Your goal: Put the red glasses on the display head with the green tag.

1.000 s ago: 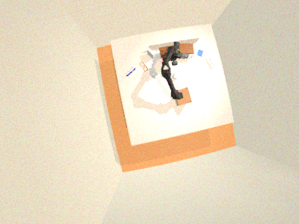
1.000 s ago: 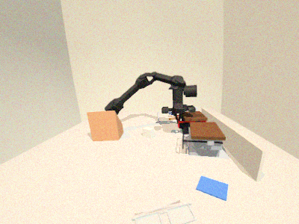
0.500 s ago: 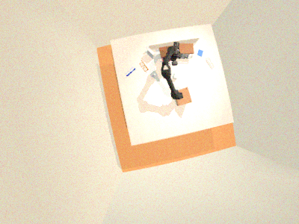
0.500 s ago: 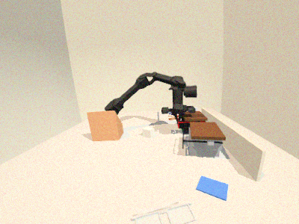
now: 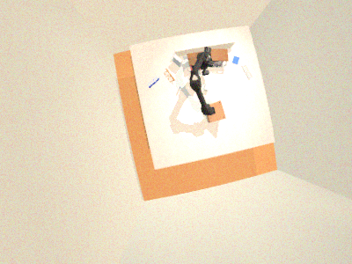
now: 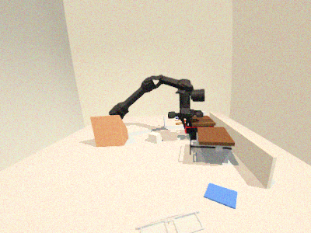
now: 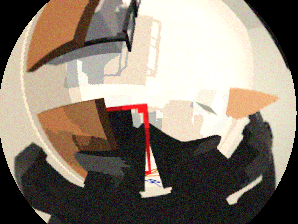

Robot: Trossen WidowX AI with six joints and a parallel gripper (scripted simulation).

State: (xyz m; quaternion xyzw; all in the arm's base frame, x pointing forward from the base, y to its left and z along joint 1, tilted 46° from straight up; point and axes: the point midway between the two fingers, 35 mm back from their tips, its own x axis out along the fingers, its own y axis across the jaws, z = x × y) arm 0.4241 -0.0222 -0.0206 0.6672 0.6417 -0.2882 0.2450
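The claw point(image 5: 203, 66) point(image 6: 187, 125) point(image 7: 145, 125) is closed on the red glasses point(image 5: 192, 68) point(image 6: 190, 127) point(image 7: 147, 127), pointing down beside the far brown-topped head point(image 5: 192, 58) point(image 6: 204, 120) point(image 7: 75, 122). Whether they touch it, I cannot tell. The black arm point(image 5: 195, 83) point(image 6: 134, 95) arches rightward from the left. I can't make out any lettering. Two brown-topped heads show; the near head point(image 5: 219, 55) point(image 6: 215, 136) point(image 7: 57, 27) wears one dark pair point(image 5: 216, 64) point(image 6: 210, 147) point(image 7: 107, 41). One blue square point(image 5: 236, 60) point(image 6: 221, 195) lies nearer.
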